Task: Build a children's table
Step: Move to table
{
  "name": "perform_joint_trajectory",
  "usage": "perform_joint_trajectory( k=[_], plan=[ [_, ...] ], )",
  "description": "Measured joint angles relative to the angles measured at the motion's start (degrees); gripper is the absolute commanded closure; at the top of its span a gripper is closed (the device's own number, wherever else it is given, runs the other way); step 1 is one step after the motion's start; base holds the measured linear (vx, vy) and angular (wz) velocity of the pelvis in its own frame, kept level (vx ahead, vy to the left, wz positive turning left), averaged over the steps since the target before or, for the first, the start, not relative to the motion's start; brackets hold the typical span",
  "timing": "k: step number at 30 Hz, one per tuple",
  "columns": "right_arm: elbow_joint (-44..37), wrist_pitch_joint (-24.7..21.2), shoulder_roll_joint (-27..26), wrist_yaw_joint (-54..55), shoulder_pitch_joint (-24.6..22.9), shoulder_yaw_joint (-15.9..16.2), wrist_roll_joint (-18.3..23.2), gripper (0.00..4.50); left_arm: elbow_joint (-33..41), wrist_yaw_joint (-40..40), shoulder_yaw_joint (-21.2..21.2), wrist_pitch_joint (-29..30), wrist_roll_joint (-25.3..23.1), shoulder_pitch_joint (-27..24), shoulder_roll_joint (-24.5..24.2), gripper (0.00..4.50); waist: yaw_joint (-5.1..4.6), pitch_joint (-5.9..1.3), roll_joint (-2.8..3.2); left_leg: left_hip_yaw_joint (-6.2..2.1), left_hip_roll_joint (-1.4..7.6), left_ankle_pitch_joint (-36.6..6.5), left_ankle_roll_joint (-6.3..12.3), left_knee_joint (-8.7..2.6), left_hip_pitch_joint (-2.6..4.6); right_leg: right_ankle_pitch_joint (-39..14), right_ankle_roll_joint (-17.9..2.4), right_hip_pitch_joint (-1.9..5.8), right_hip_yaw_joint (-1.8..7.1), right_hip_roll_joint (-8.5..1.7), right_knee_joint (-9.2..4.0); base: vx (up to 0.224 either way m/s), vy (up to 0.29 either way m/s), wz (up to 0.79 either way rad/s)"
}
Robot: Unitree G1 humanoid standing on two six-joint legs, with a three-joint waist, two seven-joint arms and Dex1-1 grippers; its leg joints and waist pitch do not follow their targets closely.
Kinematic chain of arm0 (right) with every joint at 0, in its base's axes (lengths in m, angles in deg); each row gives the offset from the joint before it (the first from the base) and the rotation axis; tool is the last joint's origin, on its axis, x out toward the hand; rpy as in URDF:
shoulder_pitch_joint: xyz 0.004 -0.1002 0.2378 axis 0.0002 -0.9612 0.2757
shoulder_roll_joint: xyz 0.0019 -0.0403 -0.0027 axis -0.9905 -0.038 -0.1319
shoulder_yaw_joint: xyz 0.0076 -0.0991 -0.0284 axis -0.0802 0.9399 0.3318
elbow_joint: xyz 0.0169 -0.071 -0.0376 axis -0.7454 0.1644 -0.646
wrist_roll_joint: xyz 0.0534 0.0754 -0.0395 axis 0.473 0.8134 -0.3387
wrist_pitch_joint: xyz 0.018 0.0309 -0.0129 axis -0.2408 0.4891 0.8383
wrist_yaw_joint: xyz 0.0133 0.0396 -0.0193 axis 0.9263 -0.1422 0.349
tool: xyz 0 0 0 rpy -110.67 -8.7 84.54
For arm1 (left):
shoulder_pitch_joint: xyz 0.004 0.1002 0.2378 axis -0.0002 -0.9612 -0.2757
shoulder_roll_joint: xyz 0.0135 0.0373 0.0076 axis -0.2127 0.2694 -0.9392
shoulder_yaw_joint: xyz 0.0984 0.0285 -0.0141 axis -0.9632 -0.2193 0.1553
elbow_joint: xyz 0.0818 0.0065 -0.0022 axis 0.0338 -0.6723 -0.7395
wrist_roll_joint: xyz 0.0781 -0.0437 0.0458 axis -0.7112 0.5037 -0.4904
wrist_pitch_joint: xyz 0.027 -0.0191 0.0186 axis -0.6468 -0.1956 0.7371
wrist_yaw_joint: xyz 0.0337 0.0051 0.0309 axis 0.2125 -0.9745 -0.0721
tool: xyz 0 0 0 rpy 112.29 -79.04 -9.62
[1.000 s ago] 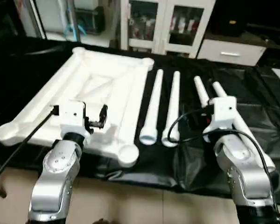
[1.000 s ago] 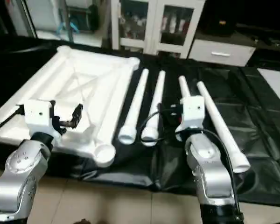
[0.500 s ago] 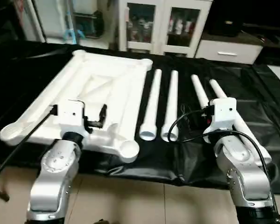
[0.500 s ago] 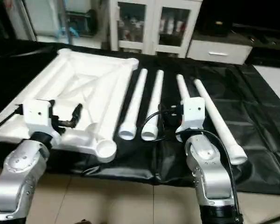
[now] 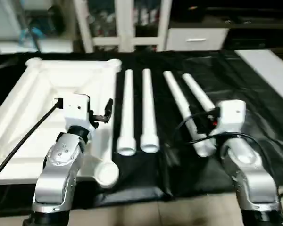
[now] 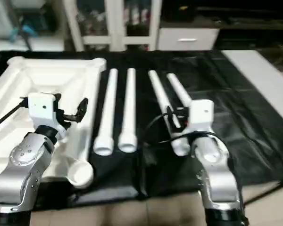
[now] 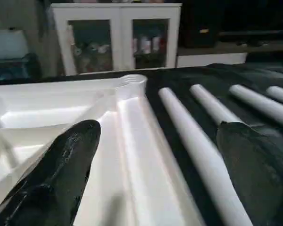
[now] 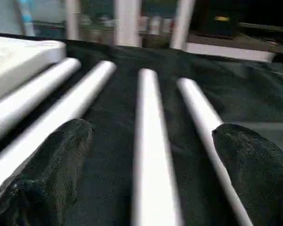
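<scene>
**Table top and four legs laid out, both grippers hanging empty above them**

On the left of the black-covered work table point(image 5: 254, 84) lies the white table top point(image 5: 33, 108), underside up, its ribs and raised rim showing. A round corner socket point(image 5: 106, 173) sits at its near right corner, close to the work table's front edge. The left gripper point(image 7: 155, 155) hangs over the top's right rim; its two black fingers point(image 7: 61, 169) stand wide apart and hold nothing.

Just right of the top lie four white legs, side by side and pointing away from the robot. The first leg point(image 5: 127, 113) and second leg point(image 5: 147, 110) are close together and parallel, their wider open ends nearest the robot. The third leg point(image 5: 177, 101) and fourth leg point(image 5: 194, 96) slant to the left at their far ends. The right gripper point(image 8: 151, 160) hovers over these last two, fingers point(image 8: 52, 165) spread wide and empty, with the third leg running between them below.
</scene>
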Motion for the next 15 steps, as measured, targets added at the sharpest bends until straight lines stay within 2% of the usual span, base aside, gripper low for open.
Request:
perform_joint_trajectory(
  k=[1,2,3,4,5,6,7,8,9,10,11,12,15],
  plan=[
    [-0.05,0.0,0.11,-0.71,0.19,0.41,0.02,0.0,0.02,0.23,0.18,-0.1,-0.06,-0.21,-0.01,0.05,-0.18,-0.2,-0.39,-0.2,-0.44,-0.35,0.61,0.21,0.07,-0.55,-0.55,-0.49,0.25,-0.27,0.96,0.195,-0.018,0.2],
    [-0.12,0.0,0.37,-1.32,0.22,0.72,0.05,0.0,0.06,0.46,0.31,-0.43,-0.08,-0.4,0.11,0.05,-0.24,-0.43,-0.87,-0.42,-0.98,-0.74,1.34,0.69,-0.09,-1.2,0.15,-0.19,0.57,-0.88,1.5,0.194,0.006,0.21],
    [-0.35,0.0,0.93,-2.0,0.22,0.81,0.07,0.0,0.17,0.93,0.62,-1.1,0.05,-0.54,0.88,0.05,0.12,-0.45,-1.31,-0.76,-1.66,-1.32,2.9,2.8,-1.49,-1.81,2.94,0.28,2.07,-0.62,1.81,0.194,0.006,0.21],
    [-0.37,0.0,1.47,-2.52,-0.01,0.66,0.06,0.0,0.17,1.11,0.51,-1.34,0.1,-0.58,1.74,0.05,0.59,-0.55,-1.49,-1.12,-1.49,-1.47,3.41,4.73,-2.5,-1.84,4.7,0.42,3.33,-0.23,2.12,0.166,0.024,0.32],
    [-0.36,-0.01,1.76,-3.06,0.0,0.52,0.06,0.0,0.4,1.12,0.41,-1.76,0.13,-1.03,2.14,0.05,1.24,-0.59,-1.37,-1.44,-0.97,-1.45,3.37,6.15,-3.31,-1.81,4.78,0.43,4.12,0.42,2.49,0.106,0.011,0.33],
    [-0.4,-0.01,1.83,-3.34,0.22,0.55,0.06,0.0,0.59,1.13,0.64,-2.14,0.16,-1.79,1.97,0.05,2.15,-0.62,-1.27,-1.46,-0.33,-1.82,1.88,6.04,-3.24,-1.56,4.94,0.22,4.81,1.29,3.13,0.129,-0.004,0.38],
    [-0.35,-0.01,1.72,-3.69,0.66,1.07,0.07,0.0,0.65,1.17,1.06,-2.4,0.18,-2.37,1.79,0.05,2.25,-0.84,-1.32,-1.94,-0.01,-2.16,-1.54,5.31,-2.28,-1.36,5.02,-1.53,4.56,1.71,4.38,0.067,-0.012,0.16],
    [-0.36,-0.06,0.93,-4.27,1.45,2.44,0.19,0.0,0.71,1.42,2.2,-2.6,0.17,-3.6,1.63,0.05,2.12,-0.94,-1.62,-2.83,-0.53,-2.41,-2.98,4.68,-1.79,-0.75,5.29,-2.93,4.11,0.9,6.28,0.0,0.0,0.0],
    [-0.66,-0.03,0.54,-4.84,1.81,3.85,0.49,0.0,0.62,1.65,3.12,-2.53,0.16,-4.38,1.01,0.05,1.94,-1.04,-1.91,-3.57,-1.3,-2.4,-2.99,4.56,-1.26,0.33,5.78,-3.84,3.4,-0.05,5.88,0.0,0.0,0.0],
    [-1.03,0.08,0.95,-5.35,1.82,4.06,0.71,0.0,0.71,1.8,3.29,-2.52,0.18,-3.77,1.19,0.05,1.66,-0.93,-2.68,-3.32,-2.18,-2.42,-2.98,5.11,-1.92,1.16,7.64,-3.86,3.56,-1.08,3.64,-0.101,-0.024,-0.13],
    [-0.89,0.05,1.64,-5.45,1.38,3.71,0.65,0.0,0.88,1.92,2.88,-2.49,0.19,-3.19,1.74,0.05,1.49,-0.81,-2.57,-2.98,-2.06,-2.39,-3.0,4.94,-2.04,1.16,7.61,-3.7,3.38,-1.1,3.45,-0.138,-0.005,0.11],
    [-0.46,0.01,2.33,-5.55,0.95,3.52,0.6,0.0,1.25,2.1,2.08,-2.44,0.27,-3.2,2.31,0.05,1.38,-0.7,-2.75,-2.65,-1.79,-1.71,-3.06,4.19,-2.13,1.9,6.95,-3.49,3.39,-0.92,2.37,-0.187,-0.011,0.07],
    [-0.36,0.0,2.29,-5.62,0.74,3.46,0.54,0.0,1.24,2.09,1.64,-2.43,0.31,-3.16,2.31,0.05,0.48,-0.53,-2.61,-2.66,-1.42,-0.73,-3.39,3.41,-2.1,3.54,6.57,-2.95,3.06,-0.73,0.67,-0.09,-0.006,0.01]
  ],
)
